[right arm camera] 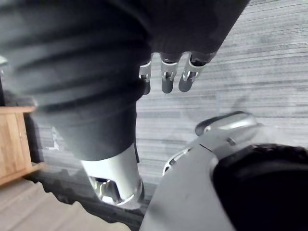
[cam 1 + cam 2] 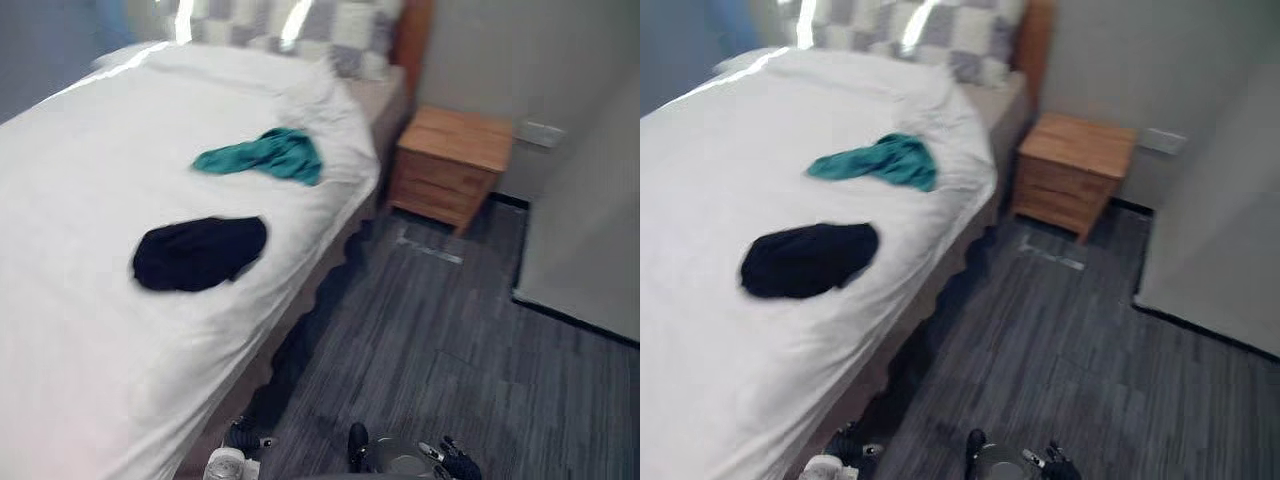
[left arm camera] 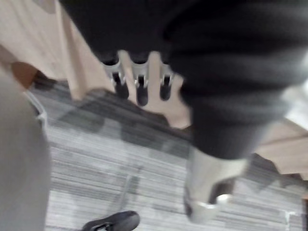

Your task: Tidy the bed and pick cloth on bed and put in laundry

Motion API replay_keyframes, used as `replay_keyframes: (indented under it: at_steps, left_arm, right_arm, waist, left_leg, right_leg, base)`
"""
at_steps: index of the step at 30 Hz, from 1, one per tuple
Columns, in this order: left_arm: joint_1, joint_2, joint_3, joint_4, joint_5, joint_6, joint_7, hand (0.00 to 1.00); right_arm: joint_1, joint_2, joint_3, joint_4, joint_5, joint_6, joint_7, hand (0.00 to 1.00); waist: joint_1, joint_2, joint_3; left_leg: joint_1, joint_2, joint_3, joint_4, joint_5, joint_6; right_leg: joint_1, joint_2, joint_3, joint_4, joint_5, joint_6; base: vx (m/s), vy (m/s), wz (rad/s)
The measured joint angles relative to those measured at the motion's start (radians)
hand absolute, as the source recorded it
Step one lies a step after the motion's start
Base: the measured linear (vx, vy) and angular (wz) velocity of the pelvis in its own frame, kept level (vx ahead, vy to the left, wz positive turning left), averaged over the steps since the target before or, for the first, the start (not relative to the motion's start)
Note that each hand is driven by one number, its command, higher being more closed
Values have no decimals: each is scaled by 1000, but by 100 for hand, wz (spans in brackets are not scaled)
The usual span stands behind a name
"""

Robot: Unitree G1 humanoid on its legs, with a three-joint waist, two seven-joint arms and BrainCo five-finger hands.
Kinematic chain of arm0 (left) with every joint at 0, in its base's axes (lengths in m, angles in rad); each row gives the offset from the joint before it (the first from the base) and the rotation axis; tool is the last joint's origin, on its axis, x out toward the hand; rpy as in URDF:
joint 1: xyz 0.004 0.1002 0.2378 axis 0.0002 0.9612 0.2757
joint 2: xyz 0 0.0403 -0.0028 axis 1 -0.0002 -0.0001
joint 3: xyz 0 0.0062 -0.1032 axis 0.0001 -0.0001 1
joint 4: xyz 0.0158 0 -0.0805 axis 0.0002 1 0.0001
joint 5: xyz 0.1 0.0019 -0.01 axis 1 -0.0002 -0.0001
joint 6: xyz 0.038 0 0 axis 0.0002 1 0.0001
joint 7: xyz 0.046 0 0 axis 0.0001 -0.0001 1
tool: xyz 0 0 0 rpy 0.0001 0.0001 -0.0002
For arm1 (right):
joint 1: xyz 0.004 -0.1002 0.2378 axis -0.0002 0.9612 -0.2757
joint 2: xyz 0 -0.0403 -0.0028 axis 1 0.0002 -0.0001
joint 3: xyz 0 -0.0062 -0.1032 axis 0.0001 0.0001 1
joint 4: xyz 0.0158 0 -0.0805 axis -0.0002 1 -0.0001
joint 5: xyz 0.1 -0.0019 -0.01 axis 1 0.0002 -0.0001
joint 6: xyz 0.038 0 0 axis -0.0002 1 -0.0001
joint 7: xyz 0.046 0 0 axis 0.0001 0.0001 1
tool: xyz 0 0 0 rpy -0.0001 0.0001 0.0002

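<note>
Bed and pillow run past view edges

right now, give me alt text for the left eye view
A teal cloth and a black cloth lie apart on a white bed, the teal one nearer the checked pillows. A wooden nightstand stands beside the bed on grey floor.

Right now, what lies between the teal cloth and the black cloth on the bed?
Only bare white sheet: the teal cloth and the black cloth lie apart with nothing between them, as the left eye view shows.
</note>
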Motion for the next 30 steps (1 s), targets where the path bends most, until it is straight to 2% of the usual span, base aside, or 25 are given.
replay_keyframes:
  at_steps: [1,2,3,4,5,7,9,11,12,13,14,15,16,17,19,20,21,22,23,25,26,27,28,30]
  left_arm:
    - [-4,12,1,-6,-7,-2,2,0]
    - [-5,16,1,-5,-7,-9,1,0]
    - [-6,16,1,-6,-7,-20,-1,0]
    - [-8,16,2,-9,-9,-22,-2,0]
    - [-15,15,2,-4,-19,-17,-2,0]
    - [-26,9,1,8,-31,-12,-3,0]
    - [-36,1,1,10,-46,-12,-4,0]
    - [-41,1,-7,23,-64,-11,-3,0]
    - [-44,6,-22,38,-66,-9,-3,0]
    - [-44,7,-39,37,-65,-3,-2,0]
    - [-45,15,-38,37,-66,-1,-1,0]
    - [-41,25,-39,42,-66,4,1,0]
    - [-37,40,-39,67,-79,11,5,0]
    - [-36,43,-38,75,-82,12,11,0]
    - [-33,57,-33,77,-82,25,19,0]
    - [-31,65,-28,80,-79,26,18,0]
    - [-29,65,-26,83,-78,25,19,0]
    - [-28,65,-15,88,-79,25,22,0]
    - [-24,68,10,98,-79,26,25,0]
    - [-13,71,46,102,-76,24,40,0]
    - [-12,61,84,115,-68,21,41,0]
    - [-10,50,101,116,-63,19,40,0]
    - [-5,30,136,112,-60,5,39,0]
    - [11,19,183,93,-53,-3,37,0]
  right_arm:
    - [8,0,8,25,1,-7,-4,0]
    - [20,5,8,19,2,-10,-10,0]
    - [33,6,8,14,3,-14,-11,0]
    - [32,5,9,14,3,-14,-11,0]
    - [27,7,12,12,2,-20,-11,0]
    - [30,8,13,12,2,-24,-12,0]
    - [29,8,15,12,1,-26,-11,0]
    - [27,3,17,12,1,-28,-11,0]
    - [26,2,17,14,1,-30,-11,0]
    - [27,9,19,14,4,-37,-11,0]
    - [25,13,19,14,4,-43,-11,0]
    - [14,15,24,14,4,-53,-9,0]
    - [4,17,26,16,4,-63,-7,0]
    - [5,18,28,17,4,-64,-7,0]
    - [4,17,42,16,7,-63,-8,0]
    - [5,18,42,17,7,-62,-10,0]
    - [6,18,42,16,7,-62,-10,0]
    - [7,17,42,16,6,-62,-9,0]
    - [7,18,41,16,3,-63,-10,0]
    - [7,27,29,16,1,-65,-12,0]
    - [-5,28,3,15,1,-64,-12,0]
    - [-10,20,0,15,1,-64,-14,0]
    - [-12,17,-7,15,2,-64,-15,0]
    - [-11,25,-40,16,5,-57,-18,0]
  waist:
    - [17,-12,13]
    - [16,-27,13]
    - [17,-33,13]
    - [18,-33,13]
    - [19,-32,13]
    - [19,-35,15]
    - [20,-33,14]
    - [23,-19,6]
    - [25,-18,3]
    - [27,-44,7]
    - [32,-51,3]
    - [34,-56,2]
    - [28,-59,5]
    - [26,-52,6]
    - [17,-46,8]
    - [20,-47,9]
    - [21,-47,9]
    - [20,-44,10]
    - [20,-46,12]
    - [20,-58,20]
    - [20,-34,37]
    - [18,-17,36]
    - [21,-4,34]
    - [25,-6,33]
  left_leg:
    - [-21,-36,4,-61,-64,-2]
    - [-24,-58,7,-158,-86,-13]
    - [-30,-91,-2,-308,-99,-32]
    - [-31,-108,-7,-390,-99,-37]
    - [-30,-148,-34,-581,-85,-54]
    - [-36,-193,-45,-736,-47,-56]
    - [-45,-230,-41,-802,-9,-41]
    - [-40,-250,-40,-845,19,-7]
    - [-16,-265,-25,-847,49,12]
    - [29,-289,5,-865,31,22]
    - [47,-298,18,-881,18,14]
    - [85,-304,41,-903,13,31]
    - [154,-304,52,-921,0,38]
    - [181,-299,53,-929,-4,37]
    - [229,-257,51,-948,-20,28]
    - [240,-237,51,-953,-23,23]
    - [244,-230,52,-956,-25,19]
    - [259,-215,52,-970,-33,6]
    - [280,-204,52,-979,-52,-23]
    - [321,-197,54,-976,-85,-67]
    - [345,-154,53,-966,-111,-77]
    - [349,-133,53,-958,-120,-62]
    - [347,-120,51,-919,-122,-35]
    - [271,-71,18,-719,-91,-28]
  right_leg:
    - [54,16,55,-26,12,12]
    - [84,17,80,-44,2,28]
    - [105,15,105,-60,-7,47]
    - [106,12,112,-62,-15,57]
    - [104,3,115,-67,-24,64]
    - [112,-8,140,-60,-38,80]
    - [111,-22,164,-45,-65,114]
    - [87,-25,176,24,-135,139]
    - [56,-43,159,136,-224,196]
    - [-2,-77,113,314,-254,261]
    - [-49,-92,72,412,-247,270]
    - [-120,-127,-10,574,-223,279]
    - [-164,-186,-119,700,-236,253]
    - [-166,-198,-147,693,-237,253]
    - [-170,-198,-229,528,-240,235]
    - [-173,-198,-269,399,-222,215]
    - [-175,-198,-277,340,-206,209]
    - [-180,-197,-276,211,-141,206]
    - [-184,-201,-243,70,-39,212]
    - [-183,-222,-192,-15,72,231]
    - [-165,-192,-213,19,92,178]
    - [-168,-177,-223,51,53,178]
    - [-200,-168,-236,137,-20,162]
    - [-183,-165,-260,194,-77,124]
  base:
    - [149,35,-154]
    - [252,65,-151]
    - [163,47,-92]
    - [262,128,-109]
    - [181,115,-82]
    - [277,164,-61]
    - [285,181,-39]
    - [254,195,-26]
    - [262,219,-21]
    - [253,218,-31]
    - [272,211,-44]
    - [338,241,-44]
    - [357,220,-35]
    - [366,154,-16]
    - [307,17,8]
    - [298,-56,11]
    - [251,-71,9]
    - [417,-166,5]
    - [373,-180,1]
    - [410,-303,-3]
    - [344,-353,3]
    - [336,-337,5]
    - [302,-328,12]
    - [295,-367,21]
